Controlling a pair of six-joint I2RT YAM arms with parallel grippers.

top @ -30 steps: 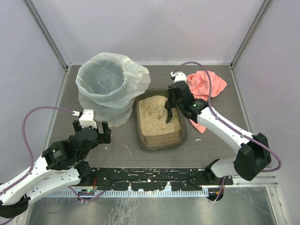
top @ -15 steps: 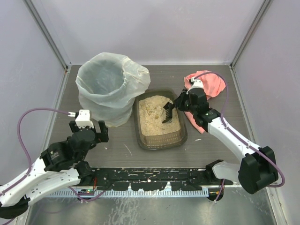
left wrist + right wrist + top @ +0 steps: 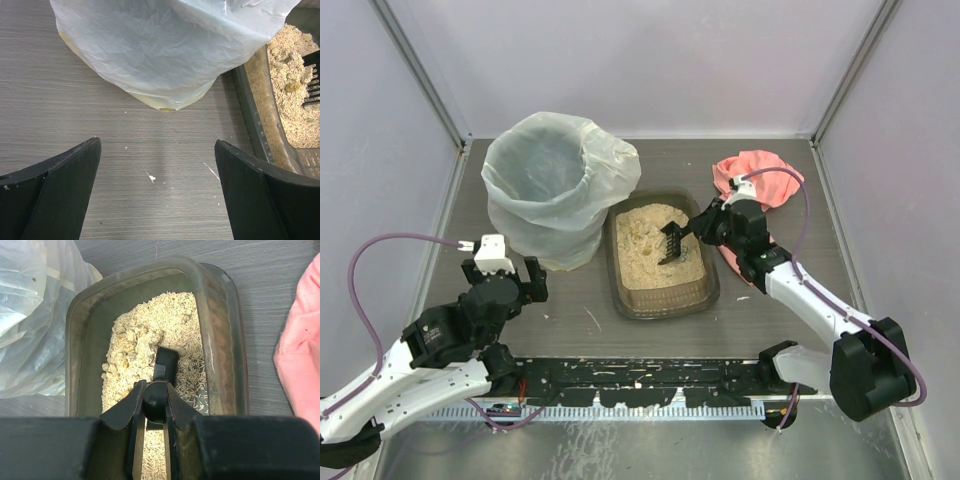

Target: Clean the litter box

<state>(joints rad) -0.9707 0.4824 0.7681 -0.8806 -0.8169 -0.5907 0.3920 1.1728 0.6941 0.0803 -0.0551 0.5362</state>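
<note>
Flanking litter box (image 3: 665,302), bag-lined bin (image 3: 545,225), pink cloth (image 3: 767,176), right gripper (image 3: 698,229) holding scoop (image 3: 670,245)

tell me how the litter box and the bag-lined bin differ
The litter box is shallow and rectangular; the bin is tall and round. The litter box is dark translucent plastic; the bin is covered by a whitish bag. The litter box holds tan litter and a black scoop; the bin shows nothing inside from above. Both stand side by side on the table.
</note>
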